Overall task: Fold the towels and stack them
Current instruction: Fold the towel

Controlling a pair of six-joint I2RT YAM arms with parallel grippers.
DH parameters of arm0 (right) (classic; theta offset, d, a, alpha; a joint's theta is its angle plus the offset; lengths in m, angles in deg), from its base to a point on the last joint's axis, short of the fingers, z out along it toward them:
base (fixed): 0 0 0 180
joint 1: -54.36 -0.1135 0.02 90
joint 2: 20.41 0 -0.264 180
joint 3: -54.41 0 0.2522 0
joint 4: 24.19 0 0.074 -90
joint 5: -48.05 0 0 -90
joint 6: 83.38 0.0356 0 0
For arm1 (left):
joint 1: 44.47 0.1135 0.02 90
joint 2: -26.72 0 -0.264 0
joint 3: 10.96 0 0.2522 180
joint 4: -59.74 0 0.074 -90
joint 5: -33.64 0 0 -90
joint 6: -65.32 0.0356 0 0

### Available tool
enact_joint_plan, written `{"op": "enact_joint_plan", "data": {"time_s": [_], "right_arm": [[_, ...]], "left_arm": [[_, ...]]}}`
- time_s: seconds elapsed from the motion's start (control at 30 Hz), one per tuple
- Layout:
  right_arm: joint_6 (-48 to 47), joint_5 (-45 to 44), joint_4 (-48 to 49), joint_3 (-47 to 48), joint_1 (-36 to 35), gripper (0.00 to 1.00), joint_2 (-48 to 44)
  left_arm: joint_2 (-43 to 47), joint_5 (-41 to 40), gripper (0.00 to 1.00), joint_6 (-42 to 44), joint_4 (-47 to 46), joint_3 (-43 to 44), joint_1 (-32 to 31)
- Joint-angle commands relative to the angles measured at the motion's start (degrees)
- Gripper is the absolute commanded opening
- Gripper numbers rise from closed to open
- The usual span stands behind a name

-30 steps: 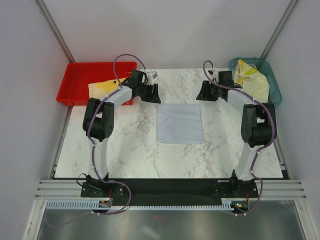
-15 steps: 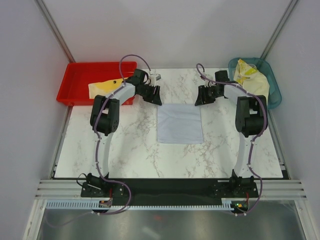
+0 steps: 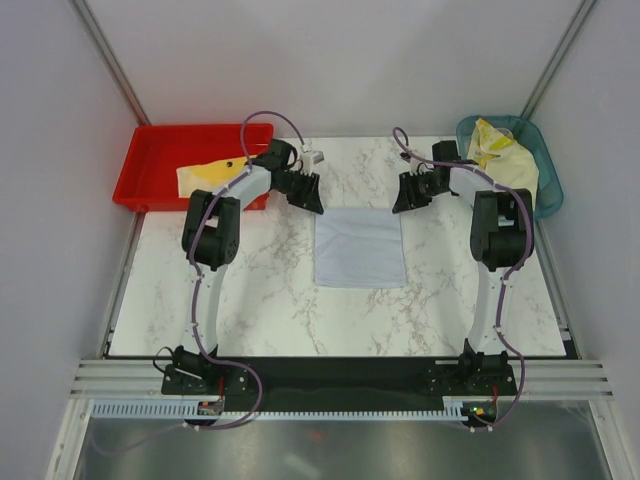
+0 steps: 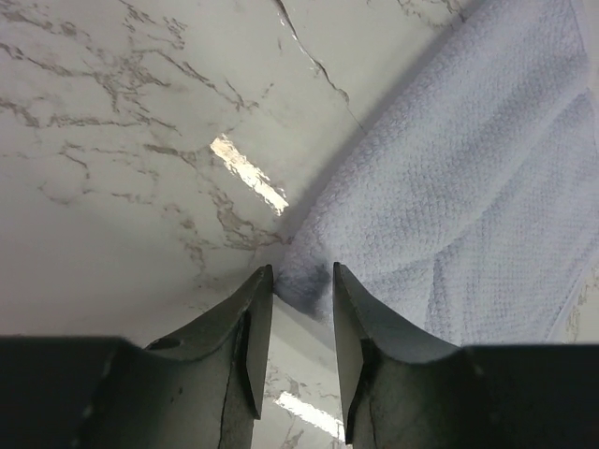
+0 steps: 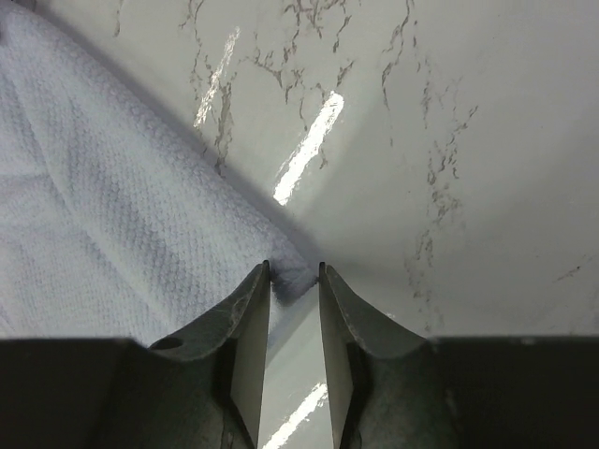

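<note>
Here we are over the marble table, and the lavender towel lies spread flat in the middle of it, a neat rectangle between the two arms. Both arms reach in toward its far edge. The left gripper sits right at the far-left corner, low on the tabletop, and from the left wrist you can see that corner bunched up between its fingers. The gap is narrow and the cloth meets both inner faces, but whether it is a firm pinch, I cannot tell. Mirror image on the other side: the right gripper is down at the far-right corner, its fingers drawn close, the tip of the corner tucked between them. Again narrow, again cloth in the gap, again I cannot tell whether it is clamped. The rest of the towel lies flat on the marble, with a few soft creases showing. Off at the far left sits the red tray, with a yellow towel lying at its near right end, partly behind the left arm. Far right, the teal basket holds a cream-yellow towel with a printed towel crumpled on top.
</note>
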Motion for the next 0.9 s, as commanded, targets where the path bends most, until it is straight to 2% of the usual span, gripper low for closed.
{"op": "enact_joint_plan", "data": {"time_s": [0.0,0.07,0.1,0.13,0.17,0.2,0.37,0.53,0.7,0.87], "right_arm": [[-2.9,3.7,-0.9,2.6,0.9,0.34,1.1],[-3.0,3.9,-0.8,2.9,0.9,0.27,1.4],[-3.0,4.9,-0.8,3.3,1.0,0.18,1.7],[-2.8,5.5,-0.8,3.6,0.9,0.12,1.9],[-2.3,6.4,-0.7,3.7,0.9,0.07,2.0],[-1.9,6.8,0.3,3.5,0.9,0.0,1.7],[1.2,3.5,7.3,-0.6,0.2,0.0,-2.6],[1.7,1.2,17.3,-6.8,0.2,0.0,-9.4],[1.8,0.9,27.3,-15.1,0.2,0.0,-16.8],[2.0,0.7,29.0,-19.1,0.1,0.0,-21.3]], "left_arm": [[-1.3,3.6,0.38,3.4,1.9,2.4,-0.1],[-1.5,4.1,0.3,3.8,2.1,2.7,-0.1],[-1.6,4.5,0.25,4.1,2.3,3.0,-0.1],[-1.7,4.4,0.18,4.2,2.3,3.1,-0.2],[-1.8,4.5,0.03,4.4,2.3,3.9,-0.1],[-1.9,3.6,0.02,4.6,2.4,4.4,-0.1],[-2.2,-0.9,0.02,4.7,2.3,10.7,-0.1],[-0.3,1.2,0.02,5.7,1.9,12.5,-0.3],[5.3,-0.7,0.02,7.1,-2.4,4.1,-1.5],[11.2,-2.7,0.02,6.6,-6.1,-3.8,-1.9]]}}
